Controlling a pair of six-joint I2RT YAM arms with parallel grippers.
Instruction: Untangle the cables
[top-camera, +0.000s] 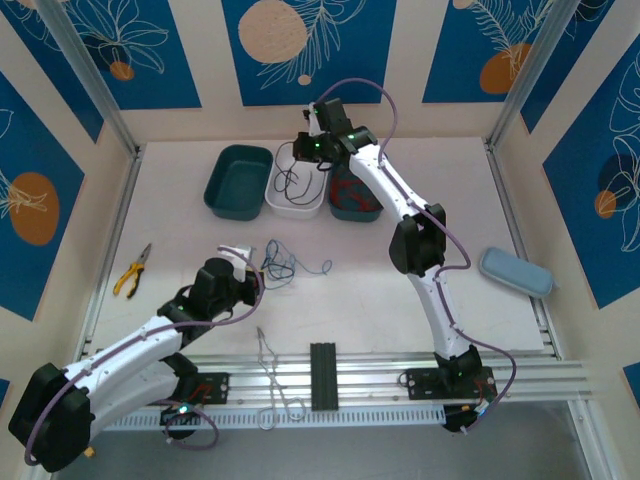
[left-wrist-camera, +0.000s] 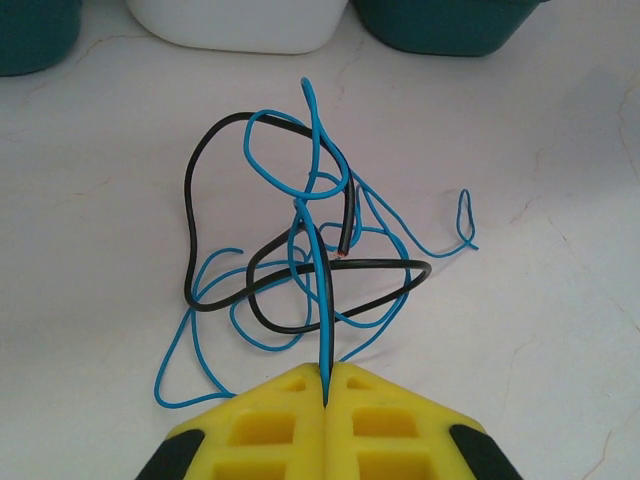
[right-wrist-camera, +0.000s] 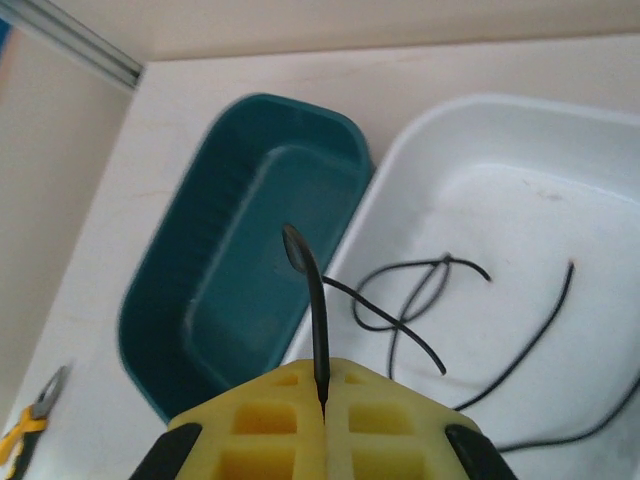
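Blue cable (left-wrist-camera: 324, 330) sits clamped in left pincer (left-wrist-camera: 327, 385), black cable (right-wrist-camera: 320, 320) in right pincer (right-wrist-camera: 322, 400).

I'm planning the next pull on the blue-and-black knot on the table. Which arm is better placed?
Left. The left gripper is shut on the blue cable running straight into that knot. The right gripper is far off, shut on a black cable at the white tray.

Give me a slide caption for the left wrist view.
Left gripper shut on a blue cable tangled with a black cable.
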